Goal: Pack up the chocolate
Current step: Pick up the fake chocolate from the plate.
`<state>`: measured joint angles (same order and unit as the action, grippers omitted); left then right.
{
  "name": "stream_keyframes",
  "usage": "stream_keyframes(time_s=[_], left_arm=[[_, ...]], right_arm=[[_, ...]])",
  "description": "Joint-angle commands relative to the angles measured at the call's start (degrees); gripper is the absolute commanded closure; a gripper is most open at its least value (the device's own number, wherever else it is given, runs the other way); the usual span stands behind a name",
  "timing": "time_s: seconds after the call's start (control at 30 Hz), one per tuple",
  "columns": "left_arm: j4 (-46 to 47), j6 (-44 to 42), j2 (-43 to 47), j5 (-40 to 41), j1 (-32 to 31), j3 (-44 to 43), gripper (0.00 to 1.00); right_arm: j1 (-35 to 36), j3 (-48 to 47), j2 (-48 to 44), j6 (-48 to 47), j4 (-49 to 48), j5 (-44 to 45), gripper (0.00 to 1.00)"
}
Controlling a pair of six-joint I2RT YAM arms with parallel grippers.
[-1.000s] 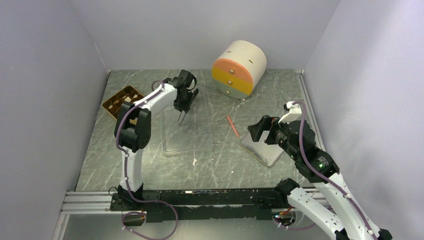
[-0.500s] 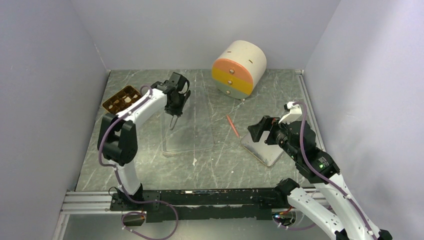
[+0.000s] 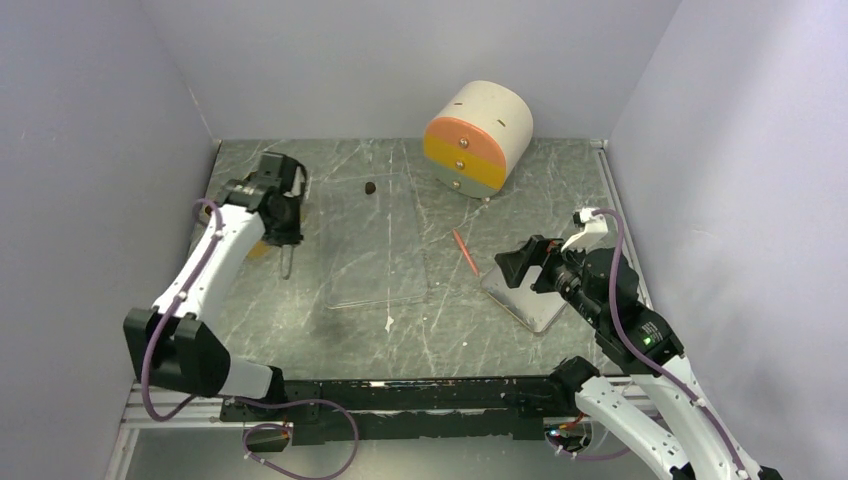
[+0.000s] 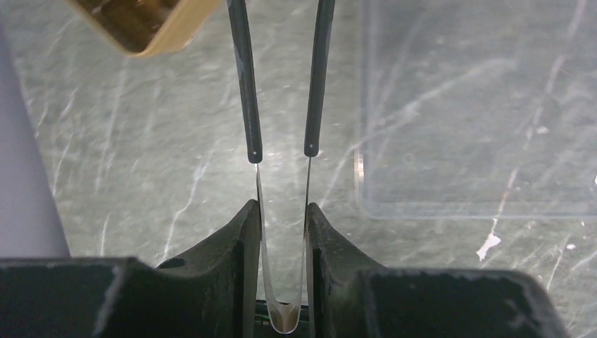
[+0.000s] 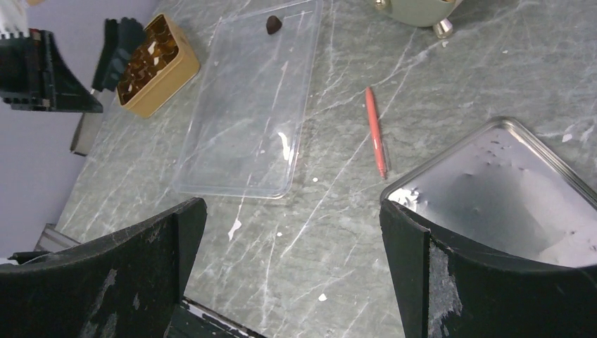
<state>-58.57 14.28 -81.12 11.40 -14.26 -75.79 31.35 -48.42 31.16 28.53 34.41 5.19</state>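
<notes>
Left gripper [image 4: 280, 151] clenched on tweezers [image 4: 281, 84] – seemingly empty – beside the tray [image 4: 137, 24]

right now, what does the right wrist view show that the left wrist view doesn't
Only the right wrist view: a dark chocolate at the far end of the clear tray, an orange stick and a metal tin.
Closer in the left wrist view: the left gripper pinching tweezers, tips apart and empty.
Both: the clear tray, the golden tray and the table.

Probably a lab test cell: plain lavender walls [image 3: 400, 60], marble-patterned tabletop [image 3: 560, 190], aluminium mounting rail [image 3: 180, 405].
</notes>
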Motion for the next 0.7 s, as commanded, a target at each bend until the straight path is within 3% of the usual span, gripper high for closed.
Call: stream_keyframes(time_s=[0.0, 0.27, 0.67], left_arm=[[-3.71, -0.50, 5.04, 1.26, 6.44, 0.76, 0.71], [-3.57, -1.34, 7.57, 0.97, 16.53, 5.40, 0.71], [-2.76, -0.23, 7.07, -4.45, 23.19, 9.21, 0.72]], right_arm=[[0.30, 0.02, -0.60, -0.94, -3.01, -1.36, 0.00], [0.29, -1.15, -0.59, -2.69, -2.91, -3.07, 0.00], [1.36, -1.30, -1.98, -2.18, -3.39, -4.93, 0.00]])
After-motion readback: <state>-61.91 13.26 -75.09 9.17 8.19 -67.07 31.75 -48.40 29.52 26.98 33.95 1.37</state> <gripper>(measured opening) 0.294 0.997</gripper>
